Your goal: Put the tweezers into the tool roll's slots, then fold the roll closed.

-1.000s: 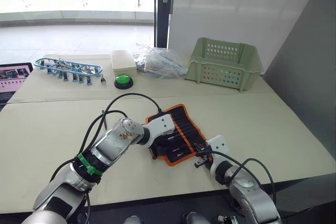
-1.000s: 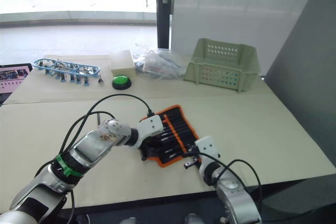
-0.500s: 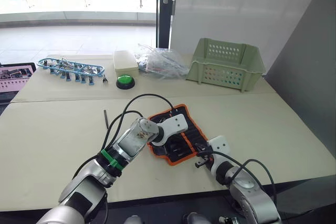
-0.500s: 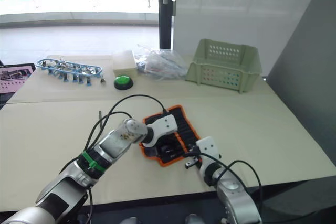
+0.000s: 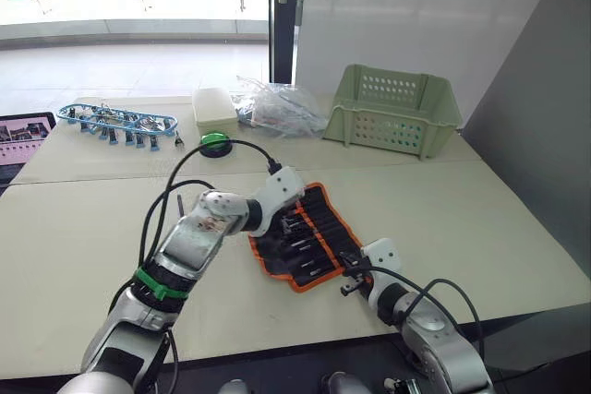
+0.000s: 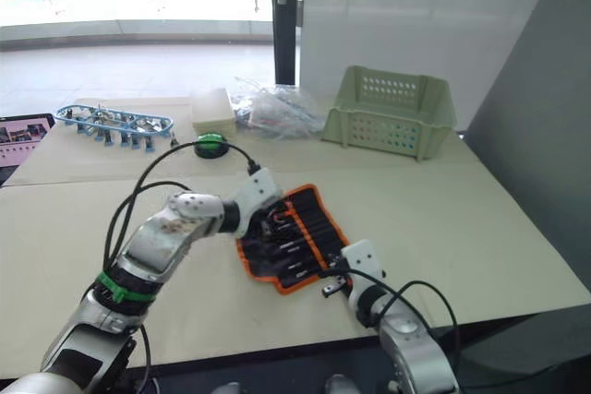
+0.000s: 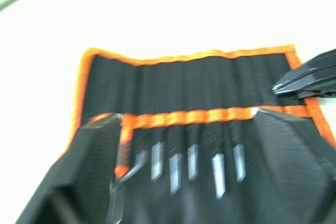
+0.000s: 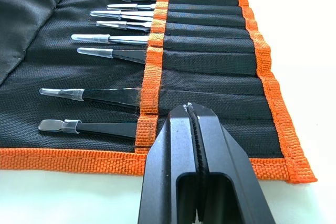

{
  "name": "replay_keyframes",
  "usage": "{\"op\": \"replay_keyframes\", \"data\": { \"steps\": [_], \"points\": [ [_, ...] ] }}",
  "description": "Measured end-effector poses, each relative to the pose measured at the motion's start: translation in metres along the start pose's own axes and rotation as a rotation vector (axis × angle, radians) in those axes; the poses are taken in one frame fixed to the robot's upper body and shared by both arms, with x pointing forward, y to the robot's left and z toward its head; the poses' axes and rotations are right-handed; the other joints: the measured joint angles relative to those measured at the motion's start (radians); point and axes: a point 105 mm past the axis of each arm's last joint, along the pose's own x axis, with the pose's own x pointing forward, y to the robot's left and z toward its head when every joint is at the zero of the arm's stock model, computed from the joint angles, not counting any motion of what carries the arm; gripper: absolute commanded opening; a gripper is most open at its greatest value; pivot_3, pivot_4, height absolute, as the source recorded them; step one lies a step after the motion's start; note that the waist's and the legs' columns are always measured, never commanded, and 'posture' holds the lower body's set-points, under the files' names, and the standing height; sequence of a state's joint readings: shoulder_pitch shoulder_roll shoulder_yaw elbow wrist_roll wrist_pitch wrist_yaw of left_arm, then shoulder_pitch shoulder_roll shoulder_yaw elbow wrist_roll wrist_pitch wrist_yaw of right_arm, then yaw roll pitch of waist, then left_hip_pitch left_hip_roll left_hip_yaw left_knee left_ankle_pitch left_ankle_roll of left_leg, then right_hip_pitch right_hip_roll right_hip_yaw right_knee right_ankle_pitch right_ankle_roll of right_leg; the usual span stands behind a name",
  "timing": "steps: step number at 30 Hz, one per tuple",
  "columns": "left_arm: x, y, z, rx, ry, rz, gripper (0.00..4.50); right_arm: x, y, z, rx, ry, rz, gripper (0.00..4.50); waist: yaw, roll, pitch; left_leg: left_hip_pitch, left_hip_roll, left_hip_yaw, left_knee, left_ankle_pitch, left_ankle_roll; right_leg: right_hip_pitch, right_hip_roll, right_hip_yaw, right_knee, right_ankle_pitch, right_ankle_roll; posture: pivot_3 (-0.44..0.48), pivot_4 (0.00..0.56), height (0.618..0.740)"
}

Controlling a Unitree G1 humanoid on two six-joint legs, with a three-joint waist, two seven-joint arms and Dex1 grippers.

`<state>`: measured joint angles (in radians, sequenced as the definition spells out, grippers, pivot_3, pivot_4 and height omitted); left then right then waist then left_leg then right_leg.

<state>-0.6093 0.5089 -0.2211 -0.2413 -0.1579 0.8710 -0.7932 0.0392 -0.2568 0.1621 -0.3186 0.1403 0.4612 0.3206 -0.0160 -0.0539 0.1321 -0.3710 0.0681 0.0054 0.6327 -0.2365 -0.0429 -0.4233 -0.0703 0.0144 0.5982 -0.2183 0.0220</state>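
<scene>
- The tool roll [image 5: 301,237] is lying unrolled on the surface [image 5: 83,228], at the centre of the head view, with its long axis running from 11 o'clock to 5 o'clock.
- Most of the tweezers [image 8: 100,56] are sitting in the slots, tips projecting past the orange band.
- The left gripper [image 5: 286,220] is hovering over the roll's 10 o'clock edge, fingers [image 7: 89,166] spread apart and empty.
- The right gripper [image 8: 192,113] is resting at the roll's 5 o'clock corner, fingers pressed together, pinning or pinching nothing visible.
- Judgement: insertion appears incomplete; folding is pending.
- Risk: if the left gripper is lifting the flap steeply, tweezers may be sliding out of the shallow slots.
- Risk: with the corner unclamped, the roll may be dragging across the surface instead of folding.
</scene>
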Motion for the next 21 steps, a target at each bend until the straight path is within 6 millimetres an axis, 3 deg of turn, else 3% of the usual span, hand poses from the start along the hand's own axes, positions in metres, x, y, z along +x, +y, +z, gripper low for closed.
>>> {"op": "replay_keyframes", "data": {
  "steps": [5,7,11,17,21],
  "points": [
    [-0.081,0.027,-0.053,-0.227,0.005,0.336,4.46,0.003,0.0,0.0,-0.021,0.009,0.026,0.0,-0.012,0.002,0.002,0.002,0.002,-0.002,-0.001,-0.001,0.002,0.0,0.003,0.0,0.002,0.0,-0.001,0.0,0.15,0.721],
    [-0.105,0.025,-0.066,-0.248,0.004,0.455,4.46,0.004,-0.002,-0.002,-0.025,0.02,0.029,0.0,-0.005,0.001,0.003,0.003,0.001,-0.002,0.001,-0.001,0.002,0.001,0.002,0.0,0.002,-0.001,-0.002,0.0,0.15,0.721],
    [-0.135,0.007,-0.092,-0.319,0.019,0.608,4.46,0.006,-0.007,-0.004,-0.029,0.032,0.027,0.0,0.003,-0.003,0.004,0.004,0.001,-0.002,0.006,-0.003,-0.003,0.0,0.0,0.0,0.0,-0.001,-0.002,0.0,0.15,0.721],
    [-0.171,-0.046,-0.15,-0.599,0.101,0.848,4.46,0.007,-0.01,-0.004,-0.042,0.044,0.042,0.0,0.004,-0.004,0.003,0.003,-0.001,-0.002,0.008,-0.006,-0.007,0.001,-0.005,-0.002,-0.003,-0.001,-0.002,0.0,0.15,0.721],
    [-0.178,-0.053,-0.151,-0.609,0.103,0.912,4.46,0.008,-0.011,-0.005,-0.043,0.048,0.047,0.0,0.007,-0.006,0.004,0.003,-0.001,-0.005,0.008,-0.007,-0.009,0.0,-0.005,-0.003,-0.003,-0.001,-0.002,0.0,0.15,0.721]
  ]
}}
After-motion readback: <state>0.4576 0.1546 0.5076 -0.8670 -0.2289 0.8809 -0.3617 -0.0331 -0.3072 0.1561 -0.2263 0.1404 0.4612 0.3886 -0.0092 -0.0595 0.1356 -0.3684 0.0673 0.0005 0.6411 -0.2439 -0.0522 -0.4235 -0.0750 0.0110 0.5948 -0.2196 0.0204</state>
